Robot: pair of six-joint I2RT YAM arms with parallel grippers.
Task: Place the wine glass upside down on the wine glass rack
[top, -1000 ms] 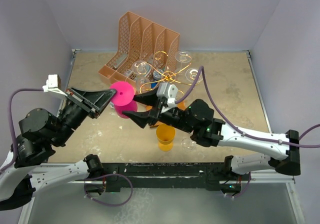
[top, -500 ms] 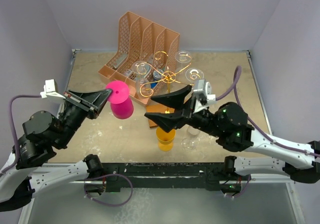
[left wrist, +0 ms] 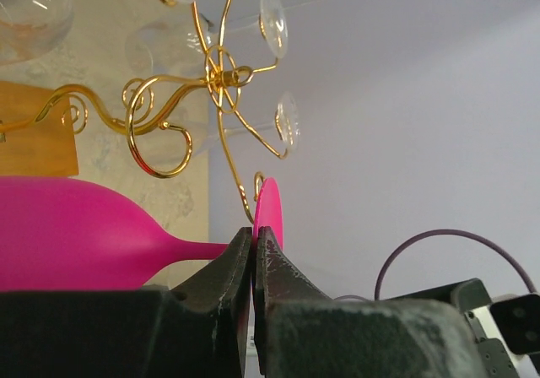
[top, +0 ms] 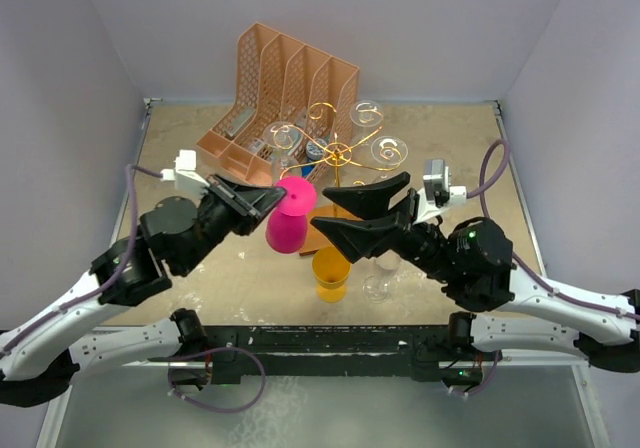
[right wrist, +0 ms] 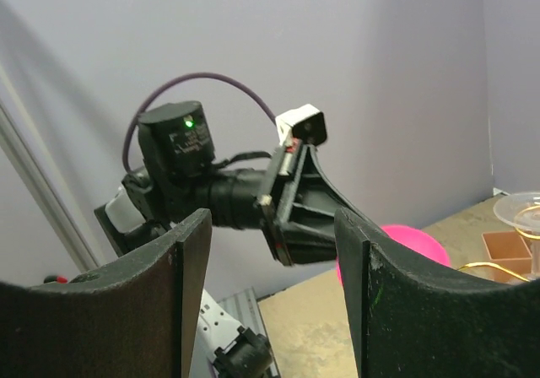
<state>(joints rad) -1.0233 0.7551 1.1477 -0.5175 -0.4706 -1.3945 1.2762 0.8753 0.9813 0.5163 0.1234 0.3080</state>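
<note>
The pink wine glass (top: pixel 287 224) hangs bowl-down and tilted from my left gripper (top: pixel 282 194), which is shut on its round foot. In the left wrist view the jaws (left wrist: pixel 253 241) pinch the foot disc (left wrist: pixel 269 212); the stem and bowl (left wrist: pixel 76 234) run left. The gold wire wine glass rack (top: pixel 338 152) stands just right of the glass on its brown wooden base (top: pixel 322 211). One curled arm (left wrist: pixel 221 78) ends right beside the foot. My right gripper (top: pixel 320 209) is open and empty, just right of the pink glass; it also shows in the right wrist view (right wrist: pixel 272 219).
Clear glasses (top: pixel 388 151) hang on the rack's arms. A peach slotted file organizer (top: pixel 283 83) stands behind at the back left. An orange cup (top: pixel 330 274) and a clear glass (top: pixel 377 288) stand on the table in front of the rack.
My left arm has carried the pink glass to the right, up to the rack. My right gripper has drawn back to the right and stays open.
</note>
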